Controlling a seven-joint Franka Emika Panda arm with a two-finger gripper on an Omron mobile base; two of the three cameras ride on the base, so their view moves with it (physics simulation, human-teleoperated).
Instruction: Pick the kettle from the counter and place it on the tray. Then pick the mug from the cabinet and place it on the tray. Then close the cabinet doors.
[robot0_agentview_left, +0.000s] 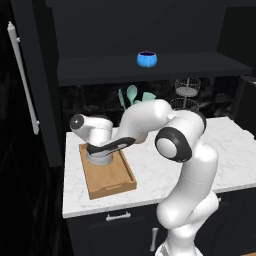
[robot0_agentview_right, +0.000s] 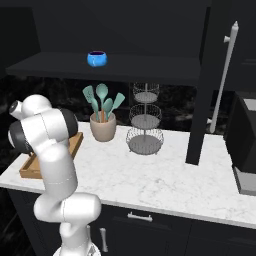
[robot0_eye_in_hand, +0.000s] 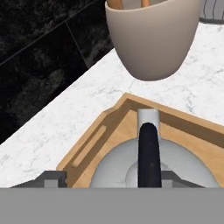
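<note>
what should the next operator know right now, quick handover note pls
Gripper: low over the kettle, jaw state hidden.
Squat grey metal kettle with black arched handle sits inside the light-brown wooden tray on the white marble counter.
Bright blue mug on the dark cabinet shelf; near-black door with silver bar handle stands open.
Left: release if needed, mug to tray, close doors.

The white arm rises from its base, bends at a dark-ringed elbow and reaches forward and to its left, low over the tray (robot0_agentview_left: 107, 182). Its wrist turns downward, so the hand (robot0_agentview_left: 98, 154) points straight down at the far end of the tray, directly above the kettle (robot0_eye_in_hand: 151, 168). From the hand's own camera, the handle of the kettle runs up the middle between the fingertips. Whether the fingers press on it cannot be told.
</note>
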